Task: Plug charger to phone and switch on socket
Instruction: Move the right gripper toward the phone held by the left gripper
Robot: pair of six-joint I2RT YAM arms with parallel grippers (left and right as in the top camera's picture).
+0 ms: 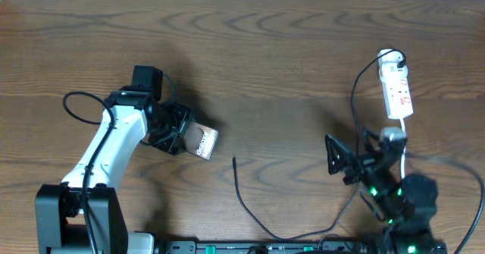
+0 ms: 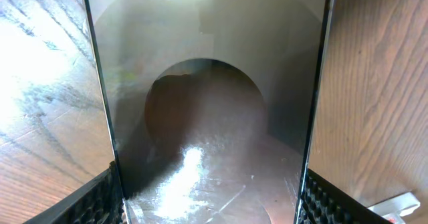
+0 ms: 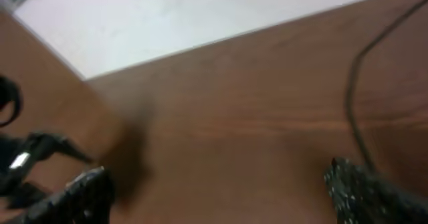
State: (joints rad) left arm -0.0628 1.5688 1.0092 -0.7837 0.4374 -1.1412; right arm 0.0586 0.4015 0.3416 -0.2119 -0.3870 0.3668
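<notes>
The phone lies left of the table's middle, its end with white letters pointing right. My left gripper is shut on the phone's left part. In the left wrist view the glossy phone fills the space between my two black finger pads. The charger is a thin black cable whose plug tip lies on the table, right of the phone and apart from it. The socket is a white power strip at the far right. My right gripper is open and empty, below the socket; the cable shows in its view.
The white cord runs down from the socket toward the right arm. The black cable loops along the table's front edge. A pale wall or floor strip shows beyond the table's edge in the right wrist view.
</notes>
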